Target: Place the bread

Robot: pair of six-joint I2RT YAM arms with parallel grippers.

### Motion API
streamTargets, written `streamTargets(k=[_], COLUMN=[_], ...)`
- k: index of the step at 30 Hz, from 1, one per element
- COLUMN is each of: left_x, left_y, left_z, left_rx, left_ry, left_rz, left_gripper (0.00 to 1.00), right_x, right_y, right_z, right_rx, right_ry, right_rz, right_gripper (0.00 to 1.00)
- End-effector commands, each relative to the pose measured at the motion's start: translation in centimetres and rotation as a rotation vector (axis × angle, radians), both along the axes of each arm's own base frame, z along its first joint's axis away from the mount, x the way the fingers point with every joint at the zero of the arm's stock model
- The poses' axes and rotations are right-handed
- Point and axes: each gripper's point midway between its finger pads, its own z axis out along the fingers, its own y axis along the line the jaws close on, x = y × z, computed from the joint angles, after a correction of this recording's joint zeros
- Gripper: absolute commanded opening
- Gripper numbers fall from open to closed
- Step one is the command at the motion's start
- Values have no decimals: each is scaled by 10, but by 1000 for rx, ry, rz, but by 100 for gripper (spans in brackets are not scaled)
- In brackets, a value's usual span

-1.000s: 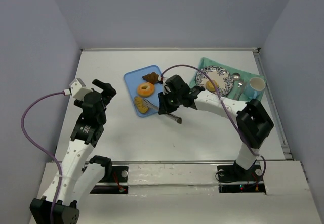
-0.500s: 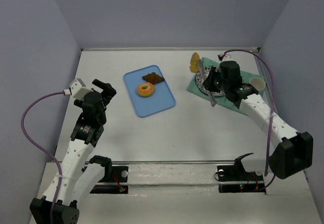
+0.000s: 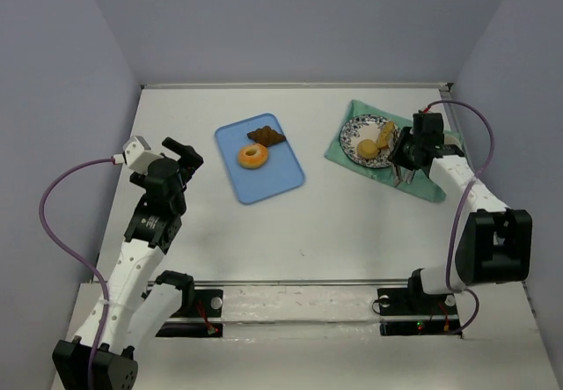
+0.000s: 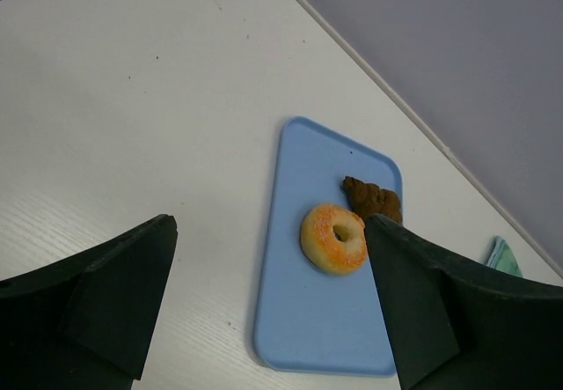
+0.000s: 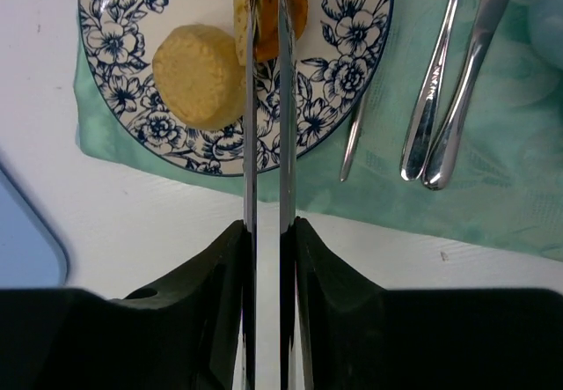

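Over on the right of the table (image 3: 334, 223), the right gripper (image 3: 412, 150) is opening with a pair of tongs (image 5: 249, 143) still between its fingers. Only the wrist cam shows them properly: two thin blades running out to either side of the bread slice (image 5: 299, 3), which sits on the flowery plate (image 5: 114, 47) next to a round bun (image 5: 198, 75). Top cam adds the blue tray (image 3: 273, 179) with a donut (image 3: 253, 155) and a brown pastry (image 3: 264, 135). The left gripper (image 3: 180, 157) hangs off to the side, jaws wide apart, holding nothing.
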Motion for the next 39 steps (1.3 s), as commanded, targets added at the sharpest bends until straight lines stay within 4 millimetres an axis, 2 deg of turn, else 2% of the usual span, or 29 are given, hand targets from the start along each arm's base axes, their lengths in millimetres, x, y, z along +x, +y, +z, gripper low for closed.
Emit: streamTargets(k=[1, 8, 11, 14, 15, 16, 19, 20, 21, 22, 23, 24, 26, 27, 28, 29, 31, 32, 33, 34, 35, 36, 39], left_x=[2, 3, 2, 2, 2, 2, 2, 2, 2, 2, 2, 1, 1, 2, 2, 3, 5, 5, 7, 8, 9, 10, 13], left_y=[6, 4, 5, 4, 4, 5, 5, 6, 6, 6, 7, 7, 8, 7, 7, 7, 8, 8, 8, 7, 8, 8, 8], left_z=[7, 7, 8, 9, 9, 8, 9, 8, 9, 10, 9, 9, 9, 8, 8, 8, 5, 4, 3, 1, 1, 0, -2], left_rx=[4, 1, 1, 0, 1, 3, 4, 5, 3, 3, 3, 2, -5, -6, -5, -1, 3, 4, 8, 11, 13, 14, 21], left_ry=[-33, -35, -38, -42, -41, -40, -41, -39, -43, -45, -44, -42, -46, -46, -45, -42, -32, -28, -20, -13, -11, -6, 6], left_rz=[30, 23, 23, 18, 19, 22, 26, 29, 31, 33, 35, 38, 43, 39, 38, 42, 47, 48, 49, 49, 52, 53, 60], left_gripper=[99, 99, 99, 99, 99, 99, 99, 99, 99, 99, 99, 99, 99, 99, 99, 99, 99, 99, 99, 99, 99, 99, 99], right_x=[5, -2, -2, 4, 5, 18, 27, 35, 41, 50, 57, 68, 85, 99, 114, 130, 149, 157, 171, 177, 182, 189, 187], right_y=[0, -10, -9, 3, 18, 40, 68, 88, 98, 107, 118, 139, 156, 172, 179, 187, 200, 215, 224, 229, 232, 235, 238], right_z=[18, 45, 68, 101, 109, 130, 129, 124, 120, 127, 123, 101, 88, 97, 64, 74, 58, 21, 29, 19, -14, -14, -52], right_rx=[16, -27, -30, -11, 33, 63, 38, 2, -7, -14, -9, 1, -31, -47, -67, -65, -51, -77, -77, -91, -119, -100, -95], right_ry=[-44, -80, -125, -213, -237, -301, -312, -305, -297, -313, -306, -268, -262, -304, -249, -280, -269, -219, -250, -240, -190, -195, -131], right_rz=[-13, -45, -29, 54, 138, 254, 329, 366, 376, 382, 397, 422, 413, 405, 389, 364, 351, 362, 347, 339, 326, 296, 256], right_gripper=[40, 56, 55, 51, 51, 50, 51, 51, 51, 51, 51, 51, 51, 51, 51, 51, 51, 52, 52, 52, 52, 52, 53])
